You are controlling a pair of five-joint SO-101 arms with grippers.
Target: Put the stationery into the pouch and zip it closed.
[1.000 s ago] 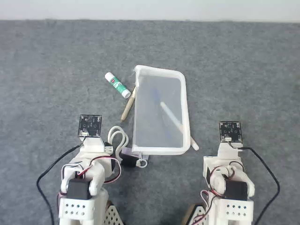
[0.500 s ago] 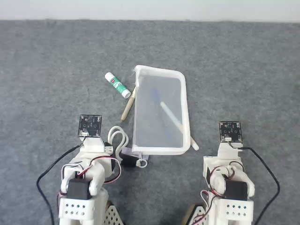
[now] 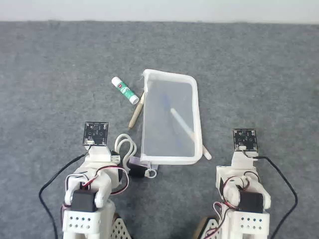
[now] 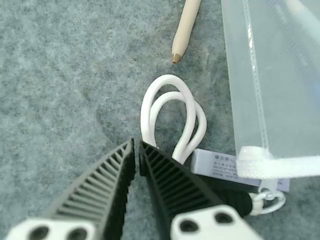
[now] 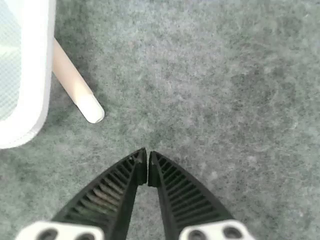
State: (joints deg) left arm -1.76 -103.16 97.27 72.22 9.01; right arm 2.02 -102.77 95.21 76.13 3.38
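A translucent white pouch (image 3: 169, 119) lies flat mid-table, with a blue pen (image 3: 166, 107) and a pale pen (image 3: 183, 127) showing through it; the pale pen's end (image 5: 77, 90) sticks out past the pouch's near right corner. A wooden pencil (image 3: 136, 112) lies along the pouch's left side, and a white glue stick (image 3: 124, 90) with a green label lies left of that. A white cord loop (image 4: 170, 120) and a label tag (image 4: 222, 165) sit at the pouch's near left corner. My left gripper (image 4: 136, 145) is shut just before the cord loop. My right gripper (image 5: 147, 152) is shut over bare carpet.
Grey carpet (image 3: 259, 74) covers the table, with wide free room to the right and at the far side. Both arm bases (image 3: 89, 199) stand at the near edge. A small metal ring (image 4: 270, 200) lies by the tag.
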